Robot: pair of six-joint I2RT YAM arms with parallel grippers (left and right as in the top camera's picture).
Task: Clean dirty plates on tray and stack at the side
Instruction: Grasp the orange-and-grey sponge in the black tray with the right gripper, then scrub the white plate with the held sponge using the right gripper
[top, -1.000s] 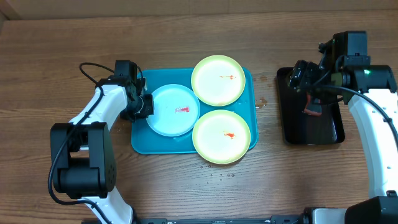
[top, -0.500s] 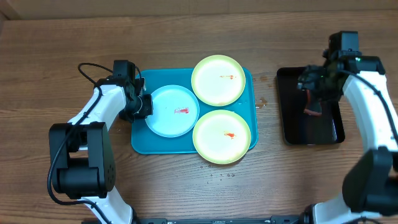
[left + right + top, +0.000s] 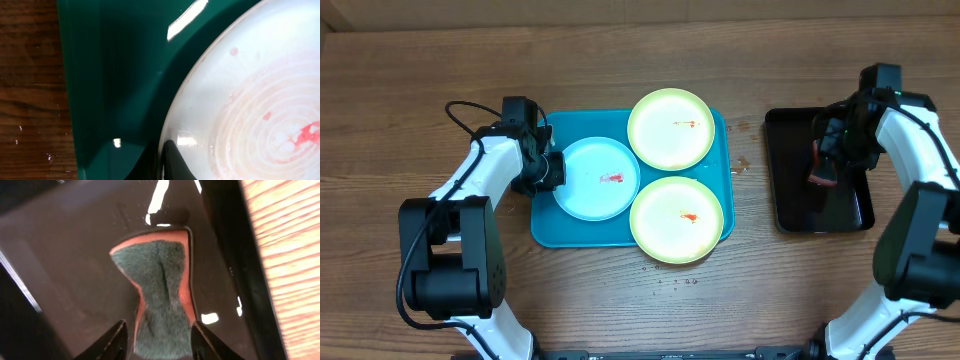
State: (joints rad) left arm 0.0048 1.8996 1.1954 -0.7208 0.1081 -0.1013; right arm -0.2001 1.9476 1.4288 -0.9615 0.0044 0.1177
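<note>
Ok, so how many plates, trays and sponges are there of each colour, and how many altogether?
2 green-rimmed plates
1 pale blue plate
1 teal tray
1 black tray
1 sponge
Total: 6 things

Black tray (image 3: 798, 205) is sitting nr the table's (image 3: 620, 60) right edge, long sides running front to back. A sponge (image 3: 162, 295), red w/ grey-green scrub face up, is lying mid-tray. Small specks (image 3: 741, 165) are dotting the wood just left of the tray, w/ more toward the front edge.
</note>
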